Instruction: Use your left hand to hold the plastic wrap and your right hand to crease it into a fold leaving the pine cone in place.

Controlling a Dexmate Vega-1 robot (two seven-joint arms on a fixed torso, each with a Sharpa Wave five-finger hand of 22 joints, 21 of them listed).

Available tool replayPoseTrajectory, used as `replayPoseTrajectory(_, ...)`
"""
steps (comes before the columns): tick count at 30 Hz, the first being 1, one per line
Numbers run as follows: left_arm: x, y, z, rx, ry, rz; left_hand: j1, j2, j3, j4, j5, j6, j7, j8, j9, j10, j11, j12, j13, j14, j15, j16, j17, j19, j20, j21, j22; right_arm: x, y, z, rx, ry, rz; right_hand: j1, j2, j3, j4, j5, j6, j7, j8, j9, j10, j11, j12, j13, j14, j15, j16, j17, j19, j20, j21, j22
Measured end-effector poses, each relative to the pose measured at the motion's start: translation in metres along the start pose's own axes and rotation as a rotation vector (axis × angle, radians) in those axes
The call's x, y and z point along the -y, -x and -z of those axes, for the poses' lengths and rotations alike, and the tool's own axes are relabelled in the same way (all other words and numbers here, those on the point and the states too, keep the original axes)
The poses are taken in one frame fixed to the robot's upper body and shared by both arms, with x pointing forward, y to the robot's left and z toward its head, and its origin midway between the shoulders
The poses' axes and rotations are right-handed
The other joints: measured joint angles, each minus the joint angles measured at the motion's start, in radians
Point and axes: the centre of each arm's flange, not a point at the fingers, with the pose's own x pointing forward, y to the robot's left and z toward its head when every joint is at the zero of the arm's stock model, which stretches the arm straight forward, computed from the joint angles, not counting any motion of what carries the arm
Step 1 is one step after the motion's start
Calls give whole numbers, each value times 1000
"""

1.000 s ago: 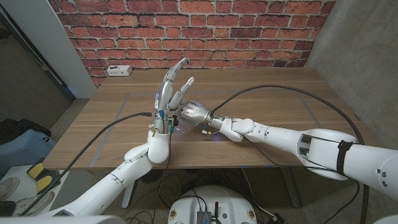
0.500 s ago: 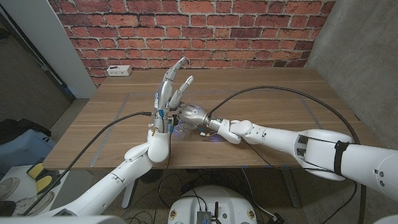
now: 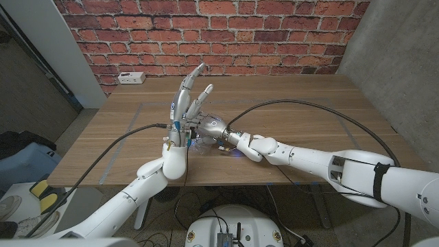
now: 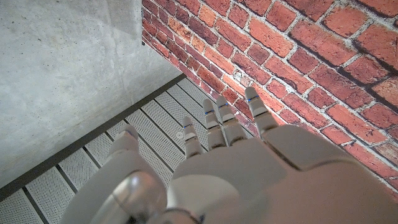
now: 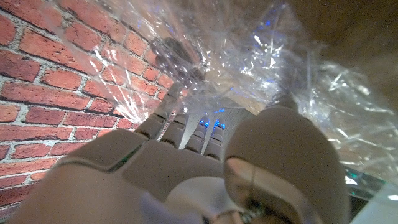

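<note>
My left hand stands upright over the table's front middle, fingers straight, apart and pointing up. In the left wrist view the left hand has nothing in it. Crinkled clear plastic wrap lies on the table right beside the left wrist. My right hand is open against that wrist, on top of the wrap. The right wrist view shows the right hand with its fingers pushed into bunched plastic wrap. I cannot make out the pine cone.
The wooden table stretches away to the right and back. A white power strip lies at its back left corner. Black cables trail along both arms. A brick wall stands behind the table.
The right forearm and hand have slid a little to the left, closer to the left wrist. The left hand has kept its upright pose.
</note>
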Motion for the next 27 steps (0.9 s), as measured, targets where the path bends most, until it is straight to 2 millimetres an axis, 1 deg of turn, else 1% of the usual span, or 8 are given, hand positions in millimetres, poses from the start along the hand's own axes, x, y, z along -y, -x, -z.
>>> replayPoseTrajectory(5,0,1,-1,-5,-7,0,-5,5,0,0,0,0,0,0,0,0,0,-4,-4,0,0,0,-4,0,0,0,0,6,0,-1,-33,-12,0,28,55,8,1,22,-126,-20,-8,0,-156,-27,0,-18,-105,2,-8,-51,-31,-9,-36,0)
replayPoseTrajectory(8,0,2,-1,-12,-10,3,-5,5,0,0,0,-4,-4,0,0,0,0,-4,-5,0,0,0,-5,0,0,0,0,8,0,2,-52,-10,8,28,55,-8,-12,23,-269,-13,-12,0,-292,6,0,-29,-227,5,-17,-95,-92,-15,-79,0)
replayPoseTrajectory(10,0,2,-1,-16,-11,5,-5,5,0,0,0,-4,-4,0,0,0,0,-6,-5,0,0,0,-5,0,0,0,0,10,1,4,-63,-9,19,26,48,-28,-8,23,-336,-2,-12,1,-319,35,0,-32,-304,7,-18,-118,-152,-11,-115,0)
replayPoseTrajectory(13,1,2,-2,-18,-12,6,-5,5,0,0,0,-4,-4,0,0,0,0,-9,-9,0,0,0,-5,0,0,-1,0,12,1,6,-75,-5,33,-7,29,-53,8,23,-355,13,-12,3,-321,80,6,-37,-390,6,-18,-141,-233,22,-165,0)
replayPoseTrajectory(16,1,2,-1,-22,-16,11,-1,10,6,-2,0,-4,-4,0,0,0,0,-9,-9,0,0,0,-5,0,0,-7,-4,16,3,9,-93,-9,58,-49,41,-71,26,23,-355,13,4,3,-321,90,28,-37,-409,5,-7,-155,-264,48,-190,-2)
replayPoseTrajectory(21,1,1,-2,-24,-20,14,4,14,9,-3,0,-4,-4,0,-1,0,0,-9,-14,0,0,0,-9,0,0,-7,-5,21,4,16,-119,-43,97,-172,125,-56,73,30,-250,14,42,1,-269,60,95,-46,-305,8,32,-178,-166,55,-185,-5)
replayPoseTrajectory(24,1,1,-2,-25,-23,15,4,14,12,-5,0,-4,-4,0,-5,0,0,-15,-18,0,0,0,-9,0,0,-7,-5,22,5,21,-134,-88,114,-283,141,-20,86,41,-152,7,48,-4,-178,41,131,-54,-232,6,44,-192,-101,53,-185,-5)
replayPoseTrajectory(27,1,0,-1,-24,-24,15,8,18,12,-5,0,-9,-9,0,-5,0,0,-15,-19,0,0,0,-9,0,0,-7,-5,23,6,26,-154,-160,128,-378,140,1,91,48,-90,23,53,-5,-124,60,138,-60,-186,5,52,-203,-65,55,-184,-3)
